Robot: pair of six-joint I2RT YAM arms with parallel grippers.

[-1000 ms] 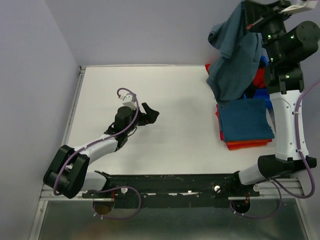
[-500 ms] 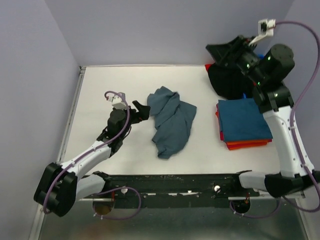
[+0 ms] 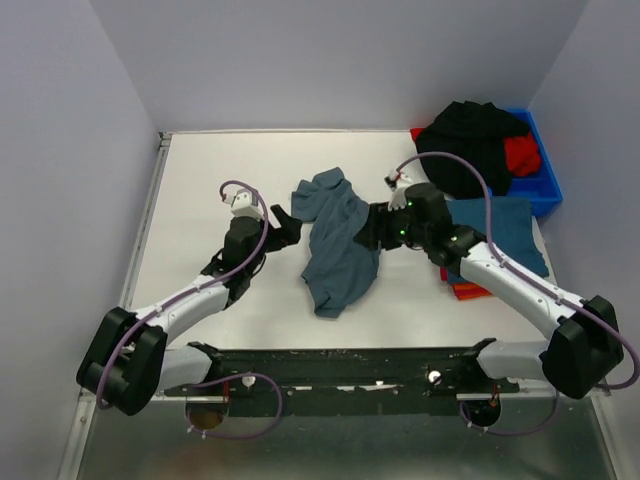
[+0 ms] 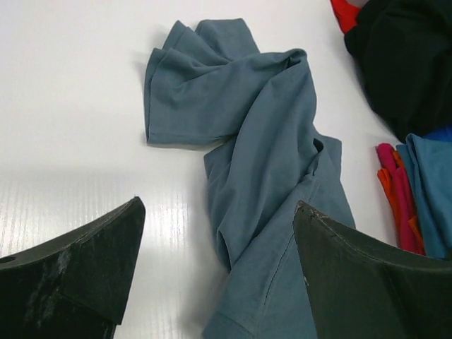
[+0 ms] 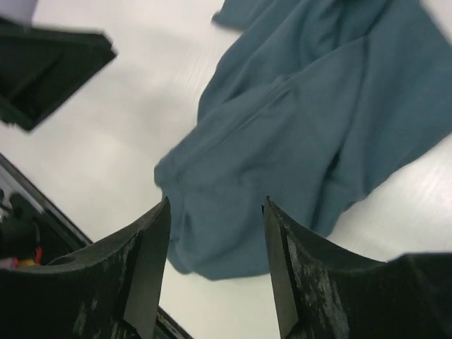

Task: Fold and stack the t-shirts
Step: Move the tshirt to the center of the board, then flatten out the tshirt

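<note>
A slate teal-blue t-shirt lies crumpled in the middle of the white table, also seen in the left wrist view and the right wrist view. My left gripper stands open just off the shirt's left edge, with nothing held between its jaws. At the shirt's right edge, my right gripper hovers open over the cloth without gripping it. A folded blue t-shirt tops a stack of red and orange ones at the right.
A blue plastic bin at the back right holds a black t-shirt and a red one. The right arm reaches across the folded stack. Walls close the table at the left and back.
A second ago the right gripper held the teal shirt high over the bin. The shirt now lies in the table's middle, and the right arm has swung down beside it, open.
</note>
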